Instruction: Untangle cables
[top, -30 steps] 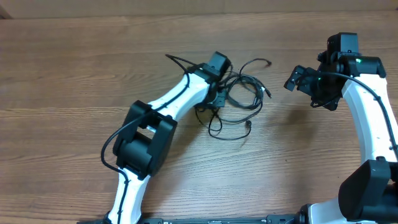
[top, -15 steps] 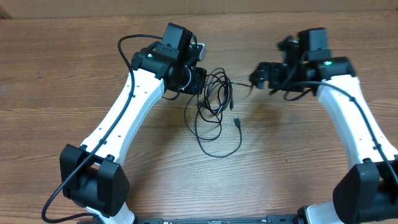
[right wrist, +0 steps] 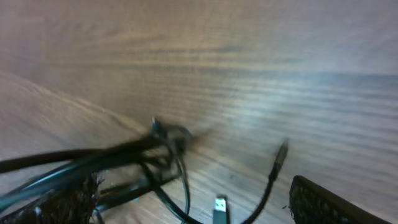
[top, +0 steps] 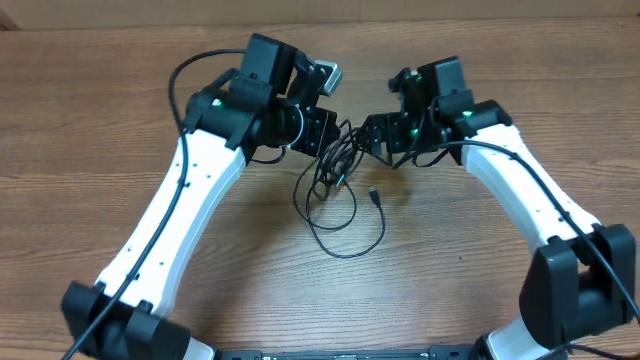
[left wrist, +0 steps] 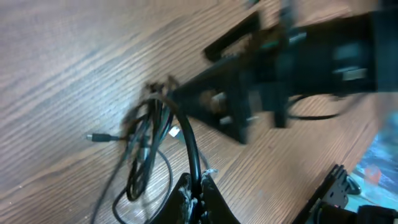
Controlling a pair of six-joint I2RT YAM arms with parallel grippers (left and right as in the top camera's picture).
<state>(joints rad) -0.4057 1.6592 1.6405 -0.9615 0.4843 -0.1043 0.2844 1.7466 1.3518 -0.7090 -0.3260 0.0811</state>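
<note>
The cables (top: 335,165) are a tangle of thin black cords on the wooden table between my two grippers. One long loop (top: 345,240) trails toward the front, and a small plug (top: 375,195) lies beside it. My left gripper (top: 318,130) is at the tangle's left edge. In the left wrist view its jaws (left wrist: 198,186) are shut on one black cord that runs up to the knot (left wrist: 149,127). My right gripper (top: 375,135) is open at the tangle's right edge. In the right wrist view its fingers (right wrist: 189,190) straddle cords and a USB plug (right wrist: 219,208).
Wooden table (top: 480,270) all round. The right gripper shows blurred and black in the left wrist view (left wrist: 261,87), close above the knot. Thicker black wires run along both arms.
My right gripper has moved left to the tangle's edge. My left gripper has risen with the cord in it. The tangle is drawn tighter between the two grippers.
</note>
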